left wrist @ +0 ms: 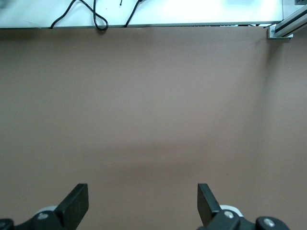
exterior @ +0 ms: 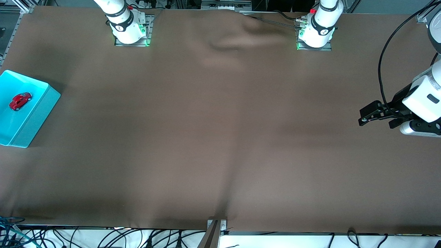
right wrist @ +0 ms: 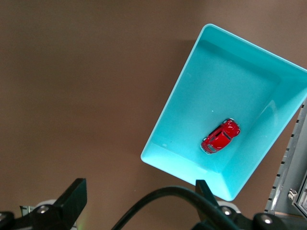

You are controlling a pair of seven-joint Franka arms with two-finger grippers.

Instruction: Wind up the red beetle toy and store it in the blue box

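The red beetle toy (exterior: 20, 101) lies inside the blue box (exterior: 38, 110), which sits at the right arm's end of the table. The right wrist view looks down on both from high up: the red beetle toy (right wrist: 220, 136) rests on the floor of the blue box (right wrist: 192, 96). My right gripper (right wrist: 141, 199) is open with nothing in it, over the brown cloth beside the box, and a black cable crosses between its fingers. My left gripper (exterior: 362, 117) hangs open and empty over bare cloth at the left arm's end; the left wrist view shows my left gripper (left wrist: 143, 201) above plain cloth.
A brown cloth (exterior: 220, 137) covers the whole table, with a wrinkle (exterior: 234, 41) between the two arm bases. A metal bracket (exterior: 216, 227) and loose cables sit at the table edge nearest the front camera. An aluminium rail (right wrist: 290, 167) runs beside the box.
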